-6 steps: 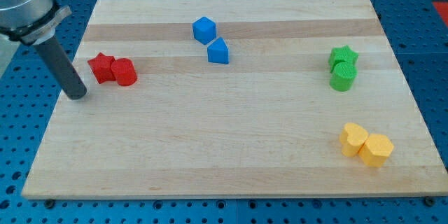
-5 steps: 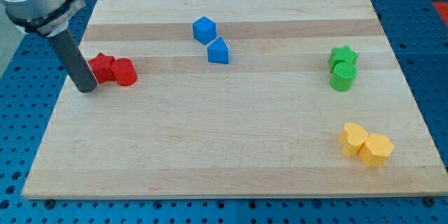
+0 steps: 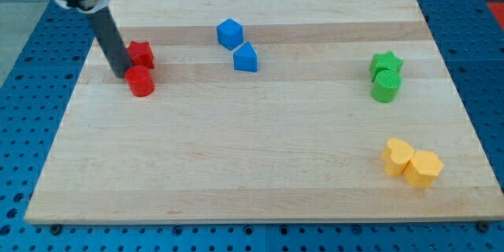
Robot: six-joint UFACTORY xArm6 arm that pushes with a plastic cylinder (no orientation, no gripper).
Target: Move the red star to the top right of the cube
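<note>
The red star [image 3: 142, 53] lies near the board's upper left, just above the red cylinder [image 3: 142, 83]. My tip [image 3: 123, 72] touches the star's left lower side and sits at the upper left of the cylinder. The blue cube [image 3: 229, 33] stands near the view's top centre, well to the right of the star. A blue wedge-like block [image 3: 246, 58] lies just below and right of the cube.
A green star [image 3: 387, 64] and a green cylinder [image 3: 386, 87] sit together at the right. Two yellow blocks [image 3: 412, 162] lie at the lower right. The wooden board [image 3: 260, 165] rests on a blue perforated table.
My tip has moved right and up. The red star has been pushed up and to the right, from left of the red cylinder to above it. The cylinder has barely moved.
</note>
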